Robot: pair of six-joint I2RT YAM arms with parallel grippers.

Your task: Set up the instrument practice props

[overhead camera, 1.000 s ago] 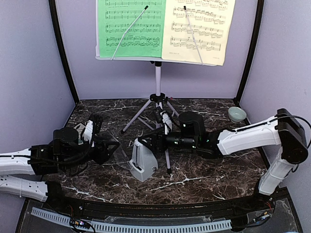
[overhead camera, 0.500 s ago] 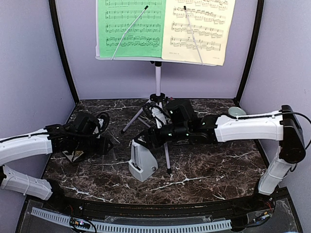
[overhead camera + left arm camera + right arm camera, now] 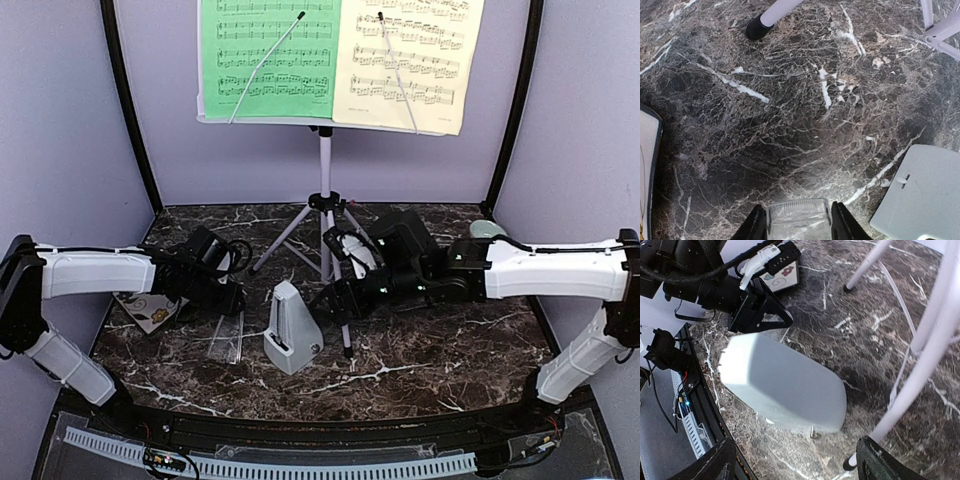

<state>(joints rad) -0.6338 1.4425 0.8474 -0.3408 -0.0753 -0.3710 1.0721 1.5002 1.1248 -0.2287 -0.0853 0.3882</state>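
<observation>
Right gripper (image 3: pixel 795 450) is gaping wide just right of the one metronome (image 3: pixel 291 338). Left gripper (image 3: pixel 798 212) is pinching a clear plastic piece (image 3: pixel 799 226) left of it. Behind it one music stand (image 3: pixel 324 170) is carrying two pages, a green sheet (image 3: pixel 268 55) and a yellow sheet (image 3: pixel 405 60). Bare table (image 3: pixel 420 365) is lying open before it to the near edge.

Three plain lavender walls close in the scene: a back wall (image 3: pixel 420 170) on the far side, a left wall (image 3: pixel 60 150) and a right wall (image 3: pixel 590 120). A black post (image 3: pixel 130 110) leans along the far-left corner, and a matching post (image 3: pixel 516 100) stands at the far-right corner. The table (image 3: pixel 450 350) has a dark brown-black marble pattern crossed by white veins, and its surface is glossy, with a soft pale sheen in the close views. A black rim runs along its near edge, and just in front of that lies a white slotted strip (image 3: pixel 300 468). The light is even and diffuse, with only faint shadows.
</observation>
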